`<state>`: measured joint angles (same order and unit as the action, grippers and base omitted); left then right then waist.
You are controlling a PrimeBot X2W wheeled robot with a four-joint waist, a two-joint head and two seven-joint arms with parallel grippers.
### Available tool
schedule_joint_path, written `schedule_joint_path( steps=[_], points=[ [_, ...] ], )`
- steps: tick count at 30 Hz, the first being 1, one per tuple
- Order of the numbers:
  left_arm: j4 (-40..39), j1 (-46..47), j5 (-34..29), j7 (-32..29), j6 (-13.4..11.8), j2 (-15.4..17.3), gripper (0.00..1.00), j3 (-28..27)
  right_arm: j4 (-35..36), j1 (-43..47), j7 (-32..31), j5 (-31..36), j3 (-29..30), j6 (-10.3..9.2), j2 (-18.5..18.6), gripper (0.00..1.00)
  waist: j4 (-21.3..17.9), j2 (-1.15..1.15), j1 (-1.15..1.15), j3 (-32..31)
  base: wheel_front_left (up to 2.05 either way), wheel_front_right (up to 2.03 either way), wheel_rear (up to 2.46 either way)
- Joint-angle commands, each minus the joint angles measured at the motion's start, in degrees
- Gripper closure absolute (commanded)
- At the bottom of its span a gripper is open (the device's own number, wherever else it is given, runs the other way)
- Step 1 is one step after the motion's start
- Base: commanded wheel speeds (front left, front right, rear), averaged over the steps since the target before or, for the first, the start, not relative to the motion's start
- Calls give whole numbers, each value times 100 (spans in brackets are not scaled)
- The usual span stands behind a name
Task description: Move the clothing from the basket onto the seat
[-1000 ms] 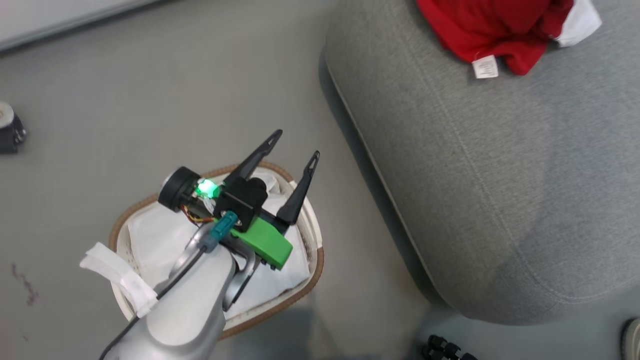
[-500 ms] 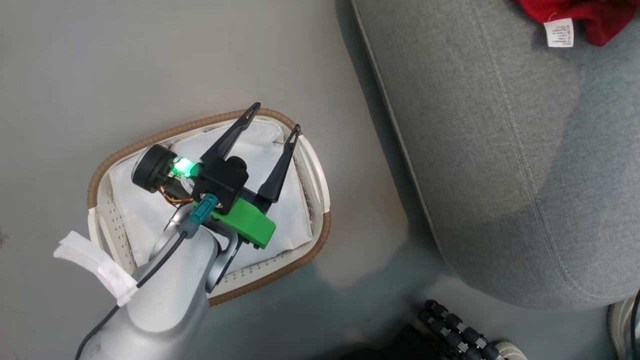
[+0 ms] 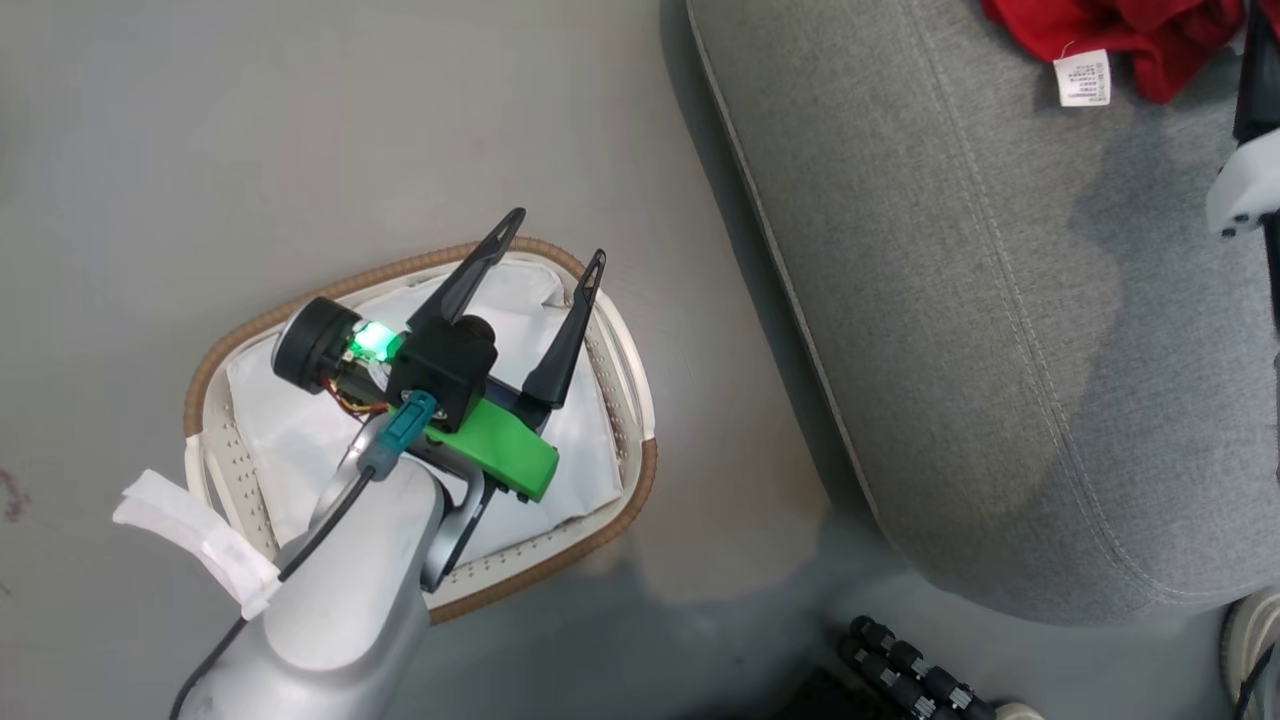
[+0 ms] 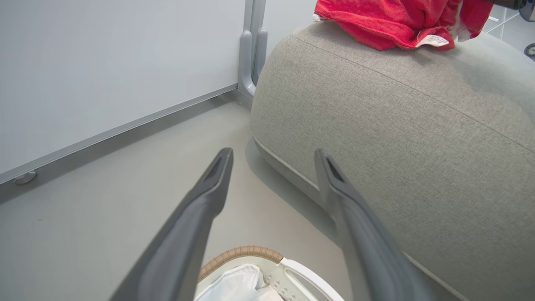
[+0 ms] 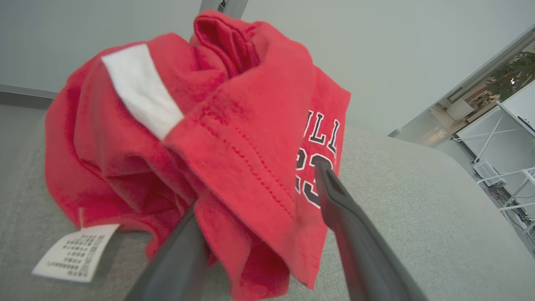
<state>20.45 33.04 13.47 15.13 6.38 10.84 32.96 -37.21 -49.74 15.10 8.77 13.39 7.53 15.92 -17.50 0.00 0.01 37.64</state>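
Two grippers inspected.

Left gripper (image 3: 556,235): fingers spread wide and empty, touching nothing. It hovers above the basket (image 3: 410,265), tips pointing over the brown rim toward the seat (image 3: 950,300). A white liner (image 3: 290,420) shows inside the basket, which stands on the floor (image 3: 300,150) near the seat.

Right gripper (image 5: 255,188): fingers stand well apart, not clenched. The clothing (image 5: 234,125) lies heaped on the seat, well apart from the basket. It is red with a white patch, and "ULL" and "23" are legible. A loose fold of it hangs between the two fingers and hides one fingertip. The other fingertip lies against the lettering. The gap is far wider than the fold, so no grip is made. A white tag (image 5: 75,253) lies flat on the grey fabric beside the heap.
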Motion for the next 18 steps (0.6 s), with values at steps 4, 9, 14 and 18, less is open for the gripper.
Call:
schedule_joint_path(
  steps=[4, 9, 14, 18],
  points=[
    [-10, -196, 50, 3, 14, -131, 0, -84, 361, 598, 8, -155, -48, -8, -5, 0, 93, 0, -1, -471, 0, 0, 0],
    [43, -405, 119, 3, 32, -261, 0, -248, 500, 1051, 8, -251, -218, -8, 23, 0, 214, 0, -1, -952, 0, 0, 0],
    [107, -612, 197, 2, 54, -409, 0, -488, 485, 1182, 8, -349, -435, -8, 75, 0, 437, 0, -1, -1493, 0, 0, 0],
    [105, -821, 242, 2, 59, -535, 0, -771, 441, 1160, 8, -423, -628, -8, 34, 0, 668, 0, -1, -1953, 0, 0, 0]
  ],
)
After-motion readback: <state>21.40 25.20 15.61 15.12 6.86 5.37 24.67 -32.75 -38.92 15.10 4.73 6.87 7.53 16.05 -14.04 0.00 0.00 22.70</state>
